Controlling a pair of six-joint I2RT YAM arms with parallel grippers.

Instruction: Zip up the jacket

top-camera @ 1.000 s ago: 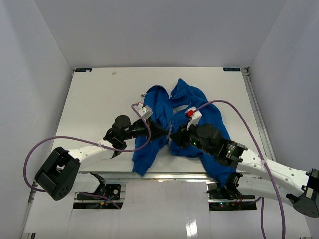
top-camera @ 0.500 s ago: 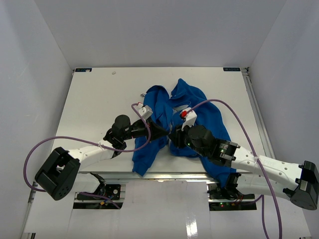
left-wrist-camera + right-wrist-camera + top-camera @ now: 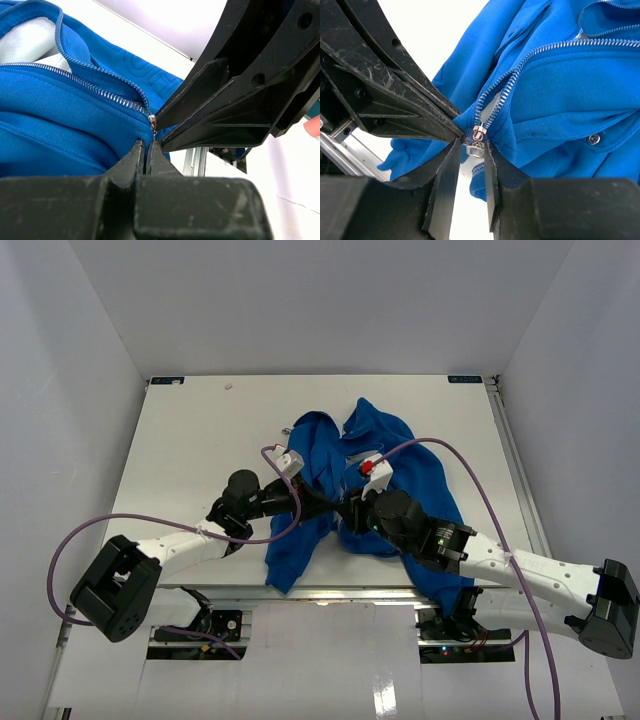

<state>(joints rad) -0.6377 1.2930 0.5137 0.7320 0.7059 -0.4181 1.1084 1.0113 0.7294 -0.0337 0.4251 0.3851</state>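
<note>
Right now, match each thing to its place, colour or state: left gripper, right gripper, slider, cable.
Things:
1. left gripper
2. right gripper
3. slider
4. cable

Place, colour or state:
A. purple
B. jaws slightly open around the slider
C. at the foot of the open teeth
D. jaws shut on the jacket

Pairs: 1-D, 2-B, 3-C, 4-A

One camera looks down from high behind over the whole desk (image 3: 200,440), while both wrist cameras sit close, facing each other across the zipper slider (image 3: 478,135) of the jacket (image 3: 318,435).
</note>
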